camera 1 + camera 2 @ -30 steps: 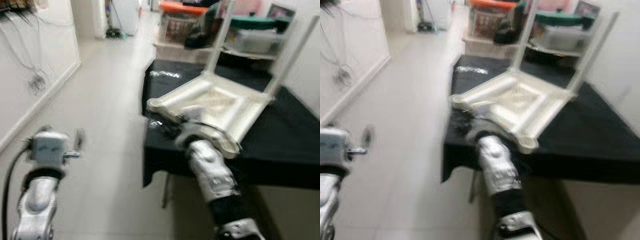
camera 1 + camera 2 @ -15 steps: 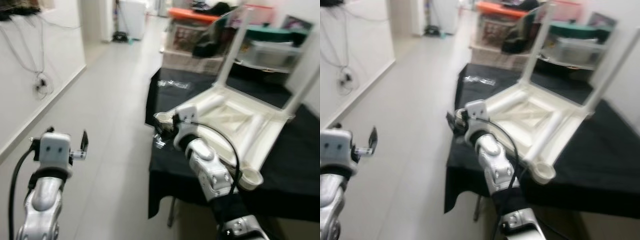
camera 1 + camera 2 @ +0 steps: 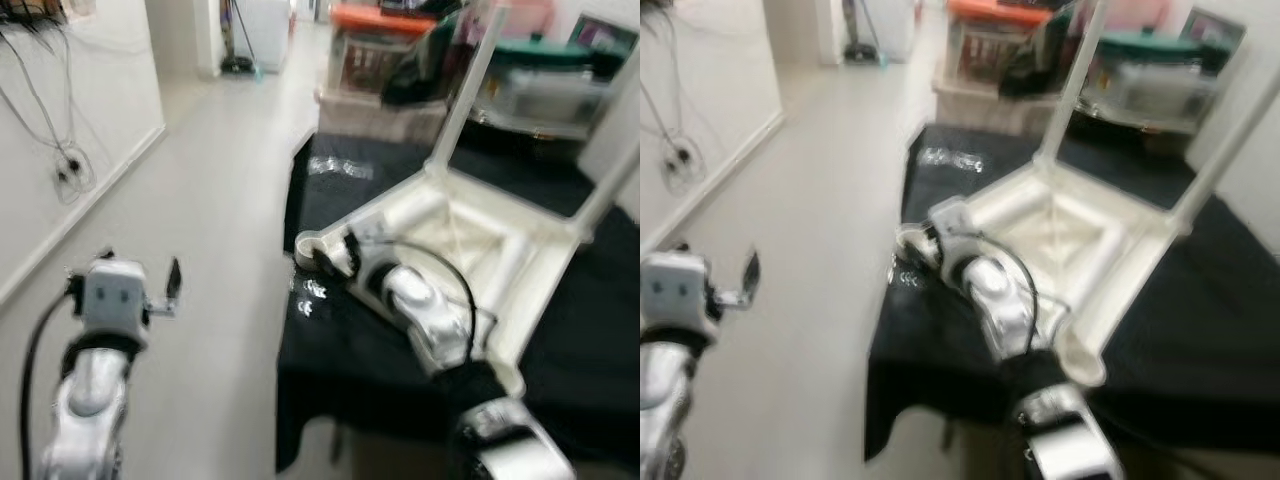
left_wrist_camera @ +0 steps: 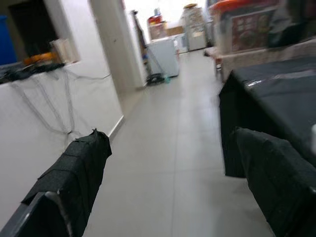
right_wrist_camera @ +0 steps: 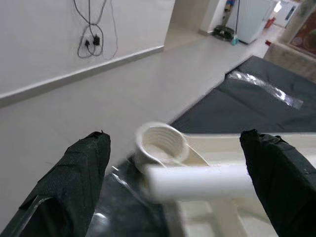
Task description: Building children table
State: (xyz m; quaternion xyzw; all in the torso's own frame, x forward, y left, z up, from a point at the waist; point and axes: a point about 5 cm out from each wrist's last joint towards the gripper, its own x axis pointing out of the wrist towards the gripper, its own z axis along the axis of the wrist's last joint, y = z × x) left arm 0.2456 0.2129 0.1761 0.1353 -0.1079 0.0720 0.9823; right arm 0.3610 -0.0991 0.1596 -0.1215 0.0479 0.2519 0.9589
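The white children's table (image 3: 470, 235) lies upside down on a black-covered worktop (image 3: 340, 350). Two of its legs (image 3: 462, 95) stand up at the far corners. My right gripper (image 3: 325, 258) is at the near-left corner, beside an empty threaded socket (image 5: 160, 143). In the right wrist view its fingers (image 5: 74, 182) are spread wide, with the socket and a white tube (image 5: 197, 180) lying across between them, touching neither finger. My left gripper (image 3: 172, 285) hangs open over the floor, left of the worktop.
Clear plastic bags (image 3: 340, 167) lie on the black cloth, one by the corner socket (image 3: 308, 290). Shelves with storage boxes (image 3: 380, 45) stand behind the worktop. A wall with hanging cables (image 3: 60, 165) runs along the left, and open tiled floor (image 3: 210, 200) lies between.
The view has swung and blurred. My right arm has kept its gripper close to the near-left corner socket. The left arm has moved at about the same height.
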